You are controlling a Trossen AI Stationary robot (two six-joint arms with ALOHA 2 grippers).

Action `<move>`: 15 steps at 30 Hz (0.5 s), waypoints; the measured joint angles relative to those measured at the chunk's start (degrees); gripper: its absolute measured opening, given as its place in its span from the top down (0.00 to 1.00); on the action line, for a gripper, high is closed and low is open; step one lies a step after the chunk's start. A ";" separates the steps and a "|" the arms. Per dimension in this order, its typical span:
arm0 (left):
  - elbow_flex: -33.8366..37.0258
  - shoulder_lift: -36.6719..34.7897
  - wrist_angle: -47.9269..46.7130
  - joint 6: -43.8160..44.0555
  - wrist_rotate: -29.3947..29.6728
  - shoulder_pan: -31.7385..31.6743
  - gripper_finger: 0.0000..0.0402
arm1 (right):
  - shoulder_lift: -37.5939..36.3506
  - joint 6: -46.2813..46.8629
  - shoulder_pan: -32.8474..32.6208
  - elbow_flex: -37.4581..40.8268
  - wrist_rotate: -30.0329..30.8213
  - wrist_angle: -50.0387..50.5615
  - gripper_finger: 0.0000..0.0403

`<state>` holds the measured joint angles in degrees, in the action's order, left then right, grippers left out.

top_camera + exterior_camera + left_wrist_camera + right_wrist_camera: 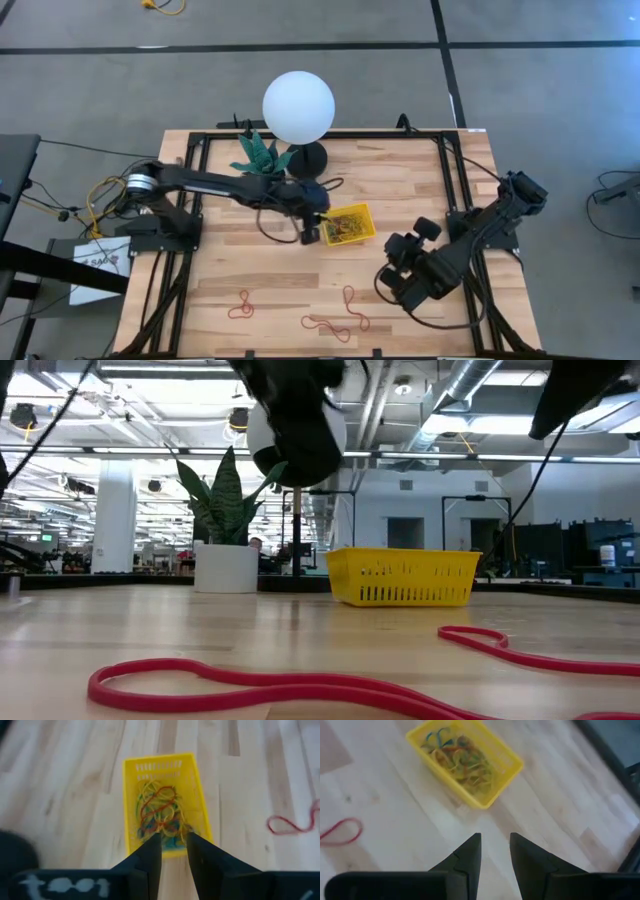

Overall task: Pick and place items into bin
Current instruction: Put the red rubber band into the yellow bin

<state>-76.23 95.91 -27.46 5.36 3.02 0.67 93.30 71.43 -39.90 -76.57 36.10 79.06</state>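
Plant pot and globe lamp stand behind bin.

Some txt on left gripper and white sign.

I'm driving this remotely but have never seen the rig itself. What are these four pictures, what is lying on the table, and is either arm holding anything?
You have two dark robot arms at a wooden table. One picture looks straight down from above; one looks level across the tabletop; the other two come from cameras on each wrist, peering past that arm's own jaws.

The left gripper hangs at the edge of the yellow bin, jaws apart with nothing between them. The right gripper waits off to the right, also open and empty.

The bin already holds a tangle of coloured rubber bands. A few red bands lie loose on the table's near side.

Behind the bin stand a potted plant and a white globe lamp; they are not part of the job.
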 joint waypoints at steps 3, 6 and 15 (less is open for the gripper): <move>-0.01 -6.14 -5.98 -0.27 3.86 1.80 0.80 | 0.00 -3.25 1.12 -2.97 -0.77 -0.47 0.76; -0.07 -12.10 -13.33 1.06 8.81 4.38 0.80 | -0.04 -5.93 1.21 -6.03 0.01 -1.66 0.76; 12.19 -24.02 -17.27 17.34 19.93 19.46 0.80 | -0.09 -19.36 1.05 -6.45 -0.36 -19.13 0.76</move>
<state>-64.03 71.90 -44.74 22.70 22.95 20.13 93.21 52.08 -38.85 -83.02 35.74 59.93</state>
